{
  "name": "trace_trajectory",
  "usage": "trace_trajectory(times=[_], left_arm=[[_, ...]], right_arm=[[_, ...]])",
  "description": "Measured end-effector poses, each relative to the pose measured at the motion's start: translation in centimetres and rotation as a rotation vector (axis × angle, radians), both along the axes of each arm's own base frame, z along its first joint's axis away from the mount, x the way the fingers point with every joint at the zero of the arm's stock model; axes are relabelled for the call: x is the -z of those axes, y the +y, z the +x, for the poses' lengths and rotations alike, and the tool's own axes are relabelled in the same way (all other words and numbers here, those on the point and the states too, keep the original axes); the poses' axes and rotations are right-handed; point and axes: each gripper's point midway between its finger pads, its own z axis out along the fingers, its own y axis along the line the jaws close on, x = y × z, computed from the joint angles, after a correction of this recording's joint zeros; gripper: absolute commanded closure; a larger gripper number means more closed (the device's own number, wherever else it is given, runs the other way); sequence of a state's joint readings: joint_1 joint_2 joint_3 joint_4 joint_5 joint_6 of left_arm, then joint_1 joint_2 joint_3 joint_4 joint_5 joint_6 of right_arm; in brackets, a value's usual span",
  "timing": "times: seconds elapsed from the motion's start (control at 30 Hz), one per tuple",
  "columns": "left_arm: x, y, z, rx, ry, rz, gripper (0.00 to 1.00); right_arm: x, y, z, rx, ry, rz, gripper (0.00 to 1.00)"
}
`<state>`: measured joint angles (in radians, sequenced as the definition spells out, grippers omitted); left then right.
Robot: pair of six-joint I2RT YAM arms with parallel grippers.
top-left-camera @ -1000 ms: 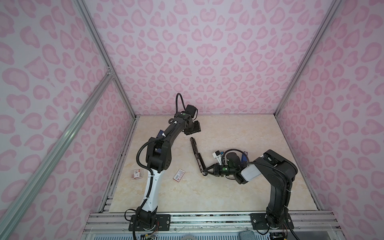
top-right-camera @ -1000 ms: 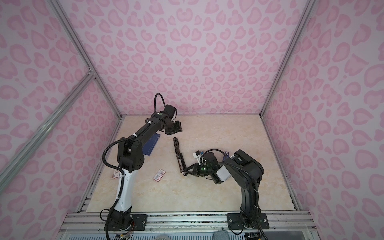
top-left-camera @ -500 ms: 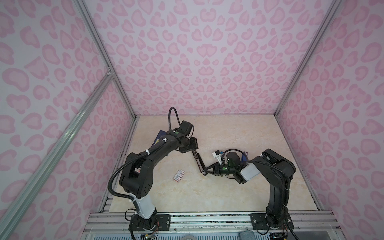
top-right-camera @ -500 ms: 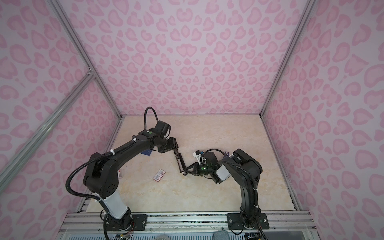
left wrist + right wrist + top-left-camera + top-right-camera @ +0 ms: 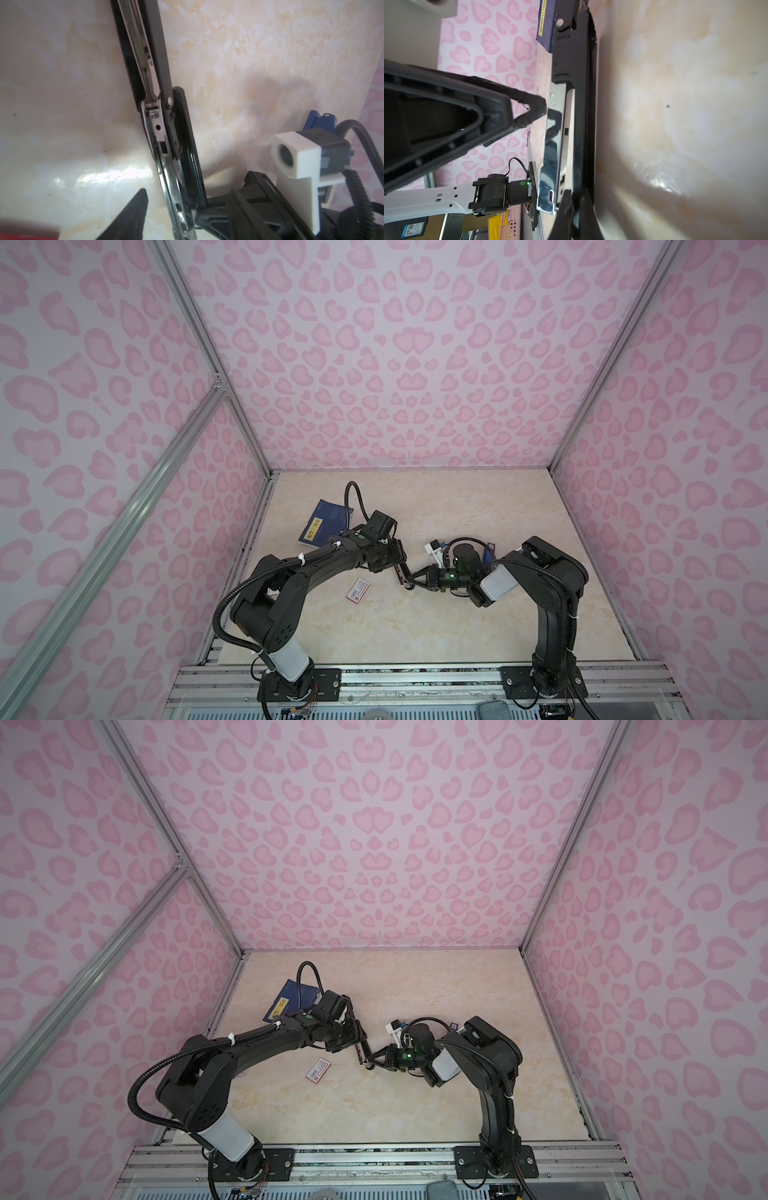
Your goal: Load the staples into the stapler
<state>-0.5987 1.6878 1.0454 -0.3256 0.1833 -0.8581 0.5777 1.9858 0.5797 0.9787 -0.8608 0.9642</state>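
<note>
**A:** Nearest on the marbled tabletop (image 5: 457, 635)?

**B:** A small red-and-white printed box (image 5: 358, 590), lying flat, left of centre, clear of both arms.

**A:** Just beyond that?

**B:** The right gripper (image 5: 411, 584), reaching in from the right. Fingers pressed together to a point, the thin edge of the stapler pinched between them. Tips touching the near part of the stapler (image 5: 401, 572), against its shiny metal rail in the right wrist view.

**A:** And the stapler itself?

**B:** Black, at the centre of the table, swung open about its hinge and lying flat. Long axis running near to far, slanting a little to the left as it goes back. Metal channel facing up. Far part hidden under the left arm in the top left view, but its far end shows past the left gripper in the top right view.

**A:** Any staples?

**B:** Not made out in any view.

**A:** The other arm?

**B:** The left gripper (image 5: 390, 560), coming in from the left, low over the stapler just beyond the right one. Spread apart: one finger (image 5: 137, 209) standing clear of the rail at its side, the other out of sight.

**A:** Farthest back?

**B:** A dark blue book (image 5: 326, 522) with a yellow label, flat on the table at far left, partly behind the left arm.
</note>
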Motion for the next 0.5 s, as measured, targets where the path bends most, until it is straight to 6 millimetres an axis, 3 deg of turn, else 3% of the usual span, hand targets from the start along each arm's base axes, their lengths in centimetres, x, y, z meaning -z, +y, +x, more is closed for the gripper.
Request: trace_trajectory(times=[0.2, 0.37, 0.5], left_arm=[[1.1, -0.9, 0.0, -0.008, 0.017, -0.014, 0.48], [1.6, -1.0, -0.1, -0.014, 0.027, -0.004, 0.67], [2.1, -1.0, -0.3, -0.019, 0.037, 0.004, 0.72]], right_arm=[[0.0, 0.0, 0.0, 0.001, 0.0, 0.0, 1.0], [0.1, -0.1, 0.0, 0.004, 0.01, 0.0, 1.0], [0.1, -0.2, 0.0, 0.01, 0.012, 0.001, 1.0]])
